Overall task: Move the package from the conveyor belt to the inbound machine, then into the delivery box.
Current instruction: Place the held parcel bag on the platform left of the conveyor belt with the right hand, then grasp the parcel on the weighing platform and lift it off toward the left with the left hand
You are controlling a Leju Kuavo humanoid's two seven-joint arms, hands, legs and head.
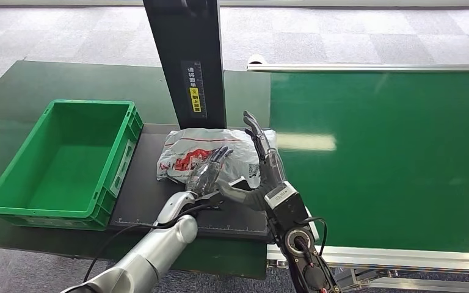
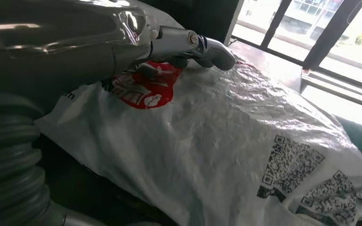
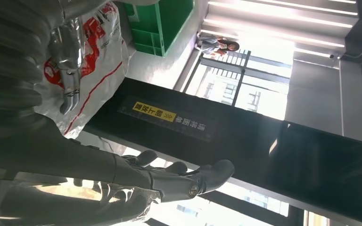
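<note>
The package [image 1: 220,149], a crumpled white plastic bag with red print and QR codes, lies on the black scanning plate of the inbound machine [image 1: 152,195]. My left hand [image 1: 206,174] rests flat on the package's near side, fingers spread over the red print; up close, the fingers [image 2: 193,44] touch the package [image 2: 226,141] without closing on it. My right hand [image 1: 261,160] stands open against the package's right edge, fingers straight and pointing away from me. From the right wrist, its fingers [image 3: 179,178] are extended, with the machine's black post behind them.
The green delivery box [image 1: 107,183] stands left of the plate. The machine's black post [image 1: 186,61] with a yellow label rises behind the package. The green conveyor belt [image 1: 378,159] runs on the right, its metal rail [image 1: 403,256] near me. A person [image 3: 217,44] stands far off.
</note>
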